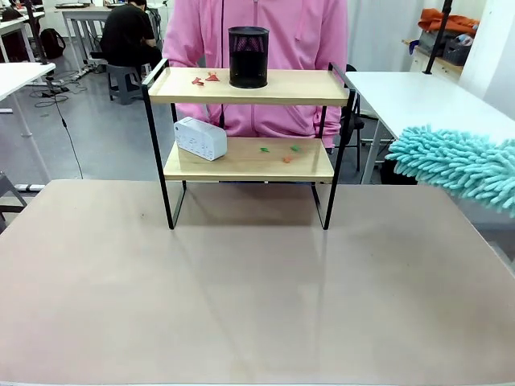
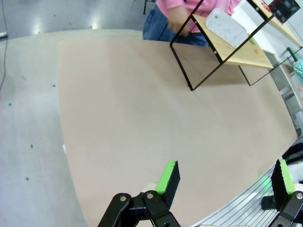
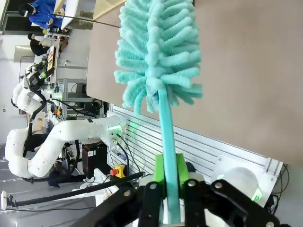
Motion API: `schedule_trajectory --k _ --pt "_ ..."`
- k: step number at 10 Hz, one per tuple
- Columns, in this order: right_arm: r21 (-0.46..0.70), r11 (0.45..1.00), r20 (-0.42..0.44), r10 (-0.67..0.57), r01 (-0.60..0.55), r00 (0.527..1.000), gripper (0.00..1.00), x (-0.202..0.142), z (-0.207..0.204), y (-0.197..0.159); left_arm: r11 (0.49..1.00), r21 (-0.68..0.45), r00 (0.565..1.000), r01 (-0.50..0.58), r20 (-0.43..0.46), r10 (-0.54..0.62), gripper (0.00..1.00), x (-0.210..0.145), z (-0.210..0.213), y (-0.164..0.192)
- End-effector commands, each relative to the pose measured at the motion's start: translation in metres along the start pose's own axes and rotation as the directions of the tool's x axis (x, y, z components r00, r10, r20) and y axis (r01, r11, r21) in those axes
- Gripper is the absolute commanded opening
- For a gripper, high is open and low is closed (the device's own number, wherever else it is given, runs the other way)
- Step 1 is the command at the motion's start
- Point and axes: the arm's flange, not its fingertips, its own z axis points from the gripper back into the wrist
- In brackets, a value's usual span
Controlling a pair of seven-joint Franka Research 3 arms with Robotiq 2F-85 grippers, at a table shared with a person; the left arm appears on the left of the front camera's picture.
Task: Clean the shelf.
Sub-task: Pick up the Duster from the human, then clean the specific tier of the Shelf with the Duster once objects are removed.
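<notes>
The shelf stands at the table's far side, two light wooden boards in a thin black frame. Small red scraps lie on its top board, and red and green scraps on the lower board. A teal fluffy duster hangs in from the right, level with the lower board and right of the frame. My right gripper is shut on the duster's teal handle. My left gripper stands open over the near table edge, nothing between its green pads. The shelf lies far ahead of it.
A black mesh cup stands on the top board and a white power strip on the lower board's left. A person in a pink hoodie stands behind the shelf. The tan table lies bare in front.
</notes>
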Motion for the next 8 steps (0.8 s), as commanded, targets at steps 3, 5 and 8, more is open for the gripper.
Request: schedule_trajectory --k 3,5,8 --pt "-0.008 1.0 -0.005 -0.015 0.015 1.0 0.0 0.0023 0.0059 -0.0003 1.0 -0.012 1.0 0.018 0.012 -0.018 1.0 0.0012 -0.0019 -0.0004" --pt "-0.008 1.0 -0.005 -0.015 0.015 1.0 0.0 0.0023 0.0059 -0.0003 1.0 -0.012 1.0 0.018 0.012 -0.018 1.0 0.0012 -0.0019 -0.0004" --pt "-0.008 1.0 -0.005 -0.015 0.015 1.0 0.0 0.0023 0.0059 -0.0003 1.0 -0.012 1.0 0.018 0.012 -0.018 1.0 0.0012 -0.0019 -0.0004"
